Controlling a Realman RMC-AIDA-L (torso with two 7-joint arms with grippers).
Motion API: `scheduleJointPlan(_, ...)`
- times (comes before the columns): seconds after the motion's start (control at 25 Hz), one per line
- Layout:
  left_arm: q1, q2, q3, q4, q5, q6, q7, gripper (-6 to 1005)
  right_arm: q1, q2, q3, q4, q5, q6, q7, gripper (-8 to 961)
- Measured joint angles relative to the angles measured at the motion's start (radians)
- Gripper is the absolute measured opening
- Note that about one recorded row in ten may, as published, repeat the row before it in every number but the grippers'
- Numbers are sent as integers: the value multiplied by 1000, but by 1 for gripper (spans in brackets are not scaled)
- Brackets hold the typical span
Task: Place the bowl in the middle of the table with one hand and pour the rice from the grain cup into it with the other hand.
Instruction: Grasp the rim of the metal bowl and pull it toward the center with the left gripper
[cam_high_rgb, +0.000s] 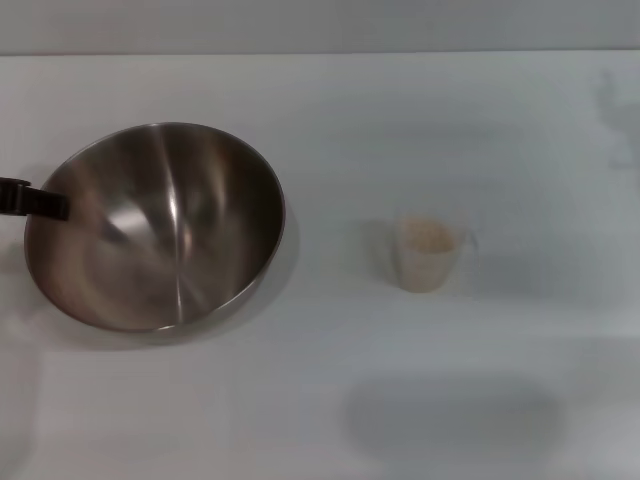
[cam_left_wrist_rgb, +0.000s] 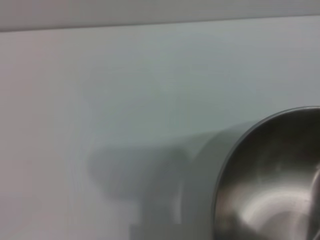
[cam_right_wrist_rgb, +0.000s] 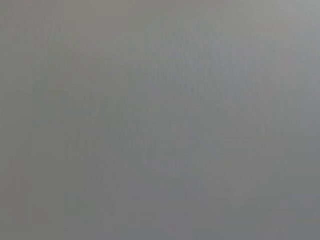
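The large steel bowl (cam_high_rgb: 170, 230) is at the left of the white table (cam_high_rgb: 400, 120), tilted with its opening toward me. My left gripper (cam_high_rgb: 40, 203) comes in from the left edge, a black finger lying over the bowl's left rim, the gripper open. The bowl's rim and inside also show in the left wrist view (cam_left_wrist_rgb: 270, 190). The small translucent grain cup (cam_high_rgb: 428, 262) stands upright right of centre, apart from the bowl, with pale rice (cam_high_rgb: 428, 237) in it. My right gripper is out of view; the right wrist view shows only plain grey.
The table's far edge (cam_high_rgb: 320, 53) runs across the top against a grey wall. A broad soft shadow (cam_high_rgb: 450, 415) lies on the tabletop in front of the cup.
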Motion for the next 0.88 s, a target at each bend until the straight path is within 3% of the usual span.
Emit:
scheduleJointPlan(0.6,-70,7,7,231,19,91,51,784,5,-4,0,-6,0,7,0,533)
scheduleJointPlan(0.76,-77,6,2,239,20,93,58,758,9,-4,0,-6,0,7,-1,533)
scheduleJointPlan(0.88,-83,7,-6,233,16,91,58,676,10,-5,0,-12,0,8,-2,534)
